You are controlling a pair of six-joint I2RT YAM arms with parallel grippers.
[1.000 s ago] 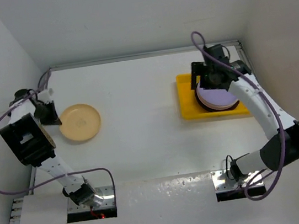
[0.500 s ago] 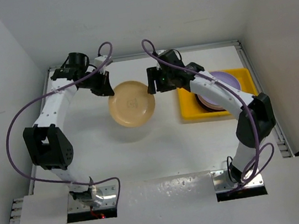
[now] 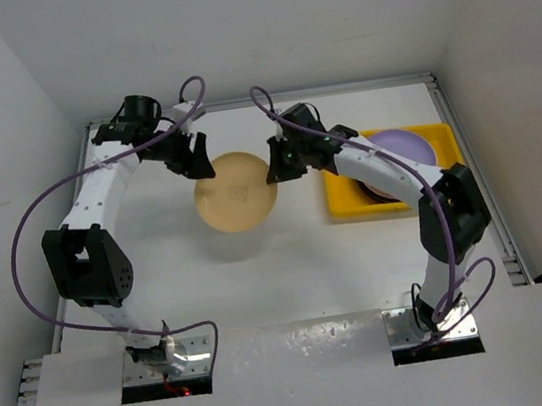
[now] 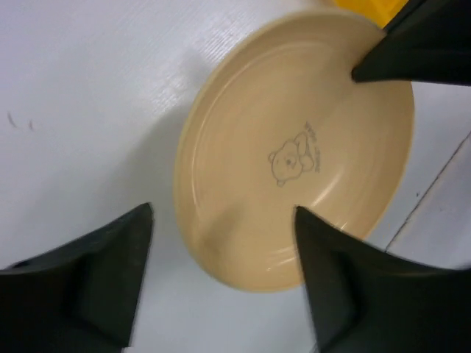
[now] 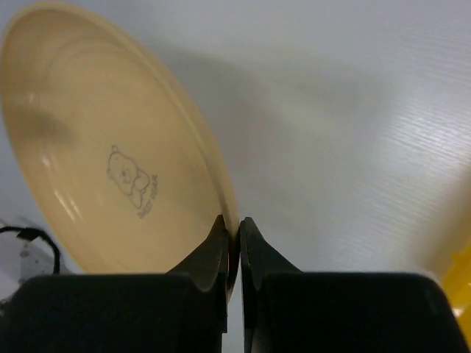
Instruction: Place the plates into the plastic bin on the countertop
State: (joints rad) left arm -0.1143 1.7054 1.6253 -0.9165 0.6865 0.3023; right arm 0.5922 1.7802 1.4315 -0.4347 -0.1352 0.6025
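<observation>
The bin [image 3: 339,196], a bright yellow low-walled plastic rectangle, sits at the countertop's [image 3: 289,261] far right corner. In it lies a lavender plate [image 3: 407,147], round and shallow, on top of at least one more plate whose edge shows below it; the right arm hides part of the stack, so I cannot tell how many there are.

The cream plate [image 3: 236,190] is outside the bin, just left of it, near the far edge's middle. It hangs tilted over the surface and throws a soft shadow on it. The plate is smooth and somewhat glossy, with faint concentric rings inside a raised rim and a small bear outline printed at the centre.

The right gripper [image 5: 232,224] is pinched tight on the plate's rim nearest the bin, with black wedge-shaped fingers on each face. The left gripper [image 4: 222,213] stands partly open at the opposite rim. The plate's edge lies between its fingers; one finger overlaps the rim and the other is clear of it, so it grips nothing.

The countertop is glossy white with a fine linear grain and a raised pale rim.
</observation>
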